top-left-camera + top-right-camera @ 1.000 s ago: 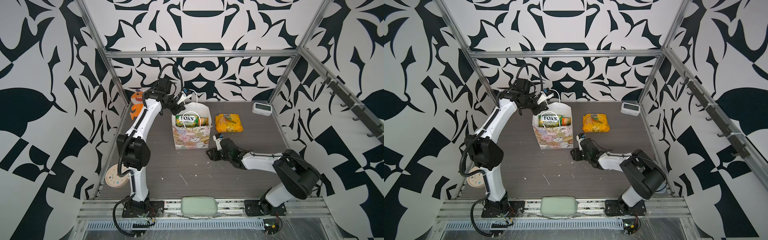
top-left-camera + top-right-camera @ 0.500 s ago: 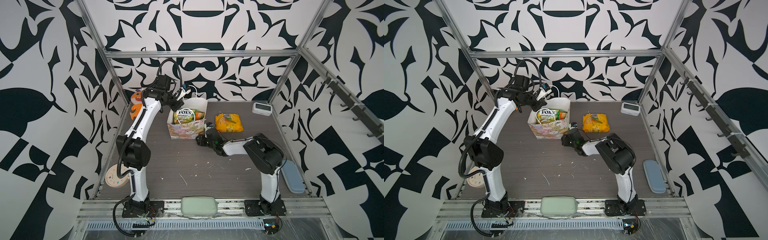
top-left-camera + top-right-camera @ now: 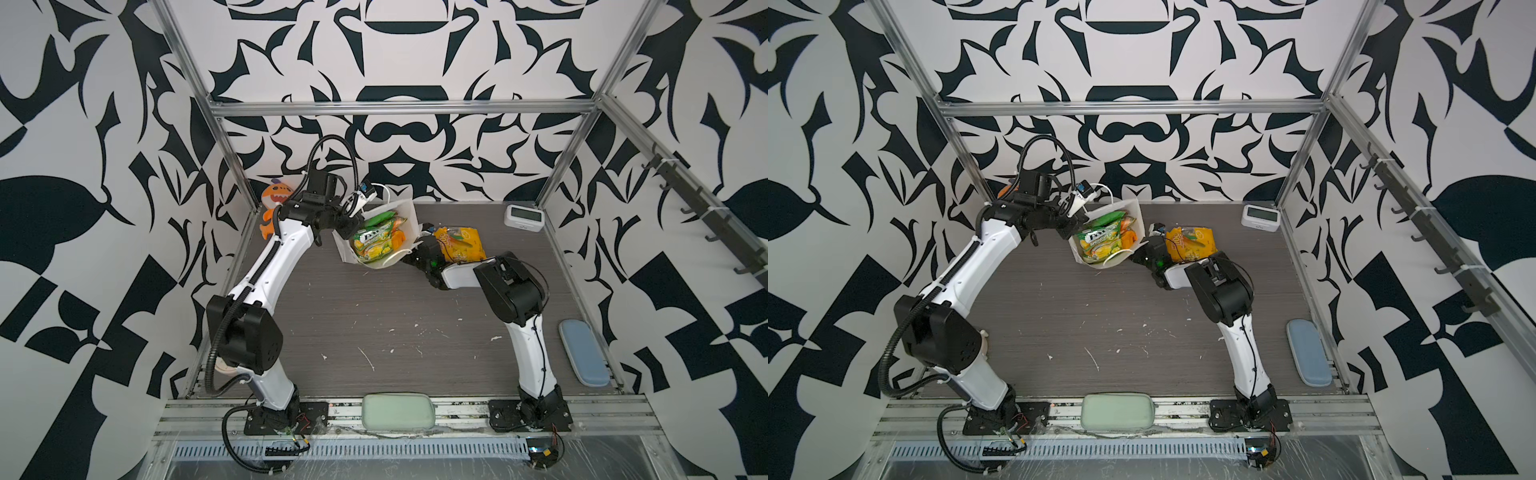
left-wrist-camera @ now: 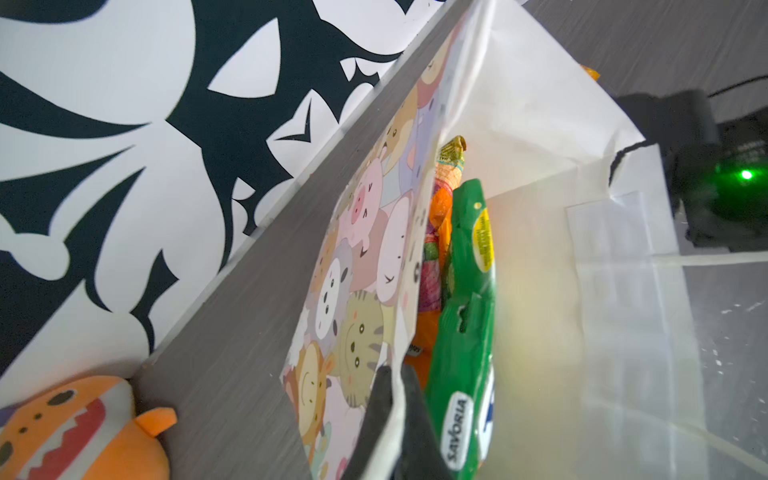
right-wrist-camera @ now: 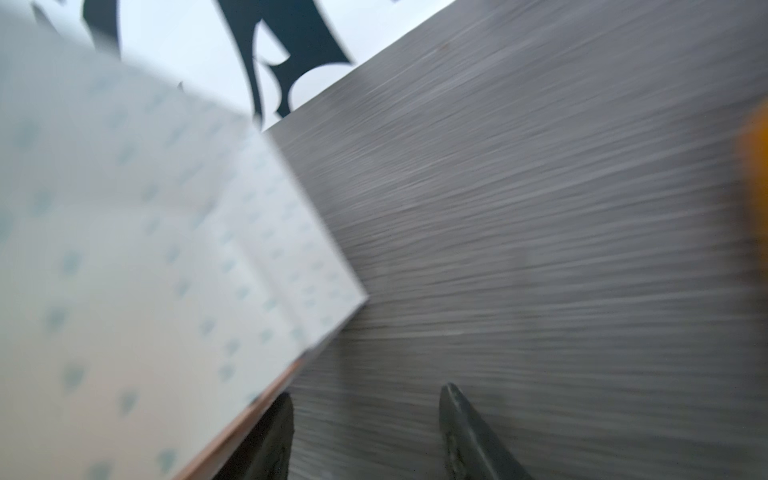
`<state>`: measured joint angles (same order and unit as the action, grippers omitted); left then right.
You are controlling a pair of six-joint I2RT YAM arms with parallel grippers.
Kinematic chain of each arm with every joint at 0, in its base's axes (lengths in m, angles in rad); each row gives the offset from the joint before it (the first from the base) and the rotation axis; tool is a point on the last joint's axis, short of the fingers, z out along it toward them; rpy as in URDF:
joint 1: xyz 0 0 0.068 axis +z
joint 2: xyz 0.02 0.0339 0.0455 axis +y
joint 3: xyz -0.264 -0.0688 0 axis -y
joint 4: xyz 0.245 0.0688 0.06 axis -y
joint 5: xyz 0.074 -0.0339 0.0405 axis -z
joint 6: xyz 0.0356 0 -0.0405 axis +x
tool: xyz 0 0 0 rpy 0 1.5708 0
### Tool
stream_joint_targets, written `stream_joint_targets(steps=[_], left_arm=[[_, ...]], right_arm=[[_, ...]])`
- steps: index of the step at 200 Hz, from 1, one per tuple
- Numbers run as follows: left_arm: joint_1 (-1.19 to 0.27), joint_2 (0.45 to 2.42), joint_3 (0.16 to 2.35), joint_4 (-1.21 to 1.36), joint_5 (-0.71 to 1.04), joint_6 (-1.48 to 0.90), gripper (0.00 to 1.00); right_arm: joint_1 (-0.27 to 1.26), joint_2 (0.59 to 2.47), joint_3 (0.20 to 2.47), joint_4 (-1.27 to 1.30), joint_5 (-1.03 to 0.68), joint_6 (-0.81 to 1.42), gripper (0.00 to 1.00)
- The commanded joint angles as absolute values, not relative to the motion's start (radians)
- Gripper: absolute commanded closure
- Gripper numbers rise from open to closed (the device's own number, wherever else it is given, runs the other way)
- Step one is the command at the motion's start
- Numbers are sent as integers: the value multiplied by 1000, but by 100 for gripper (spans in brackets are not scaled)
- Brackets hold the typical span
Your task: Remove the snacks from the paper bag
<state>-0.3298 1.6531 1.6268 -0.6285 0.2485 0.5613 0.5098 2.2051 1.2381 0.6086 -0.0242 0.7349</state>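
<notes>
1. Your left fingers (image 4: 374, 428) are clamped on the paper bag (image 3: 406, 210) rim, with the bag tipped over at the desk's (image 3: 374, 324) 12 o'clock.
2. Your right fingers (image 5: 469, 432) are apart and empty, just beside its dotted side.
3. One yellow packet (image 3: 461, 245) is out, at the bag's 3 o'clock. Several packets (image 3: 374, 245) sit inside, so I'd say most of the job's left.

Both arms have smooth white link shells and black, boxy joint housings. The left arm (image 3: 286, 249) carries a black corrugated hose (image 3: 332, 139), which runs along the links and makes a loop above the wrist. The right arm (image 3: 532, 353) has a thin black cable along its white lower link and a small green light (image 3: 433, 262) near the wrist. Each arm stands on a flat black base plate (image 3: 286, 417) with thin red and black wires beside it. The jaws are dark grey and tapered.
</notes>
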Motion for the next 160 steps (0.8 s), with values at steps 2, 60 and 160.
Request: stream_joint_targets(steps=[2,60,160], left_arm=[[-364,1599,1552,-503,226,500,100],[-451,1627,1581,-481,93,431,100],[-570,1627,1497,-373,-47,253,100]], right_arm=[[512,2109,1184,613,-139,708,41],[484,1772,1029,301,-105,623,41],[336,1354,1304,-386,-162,439,49]])
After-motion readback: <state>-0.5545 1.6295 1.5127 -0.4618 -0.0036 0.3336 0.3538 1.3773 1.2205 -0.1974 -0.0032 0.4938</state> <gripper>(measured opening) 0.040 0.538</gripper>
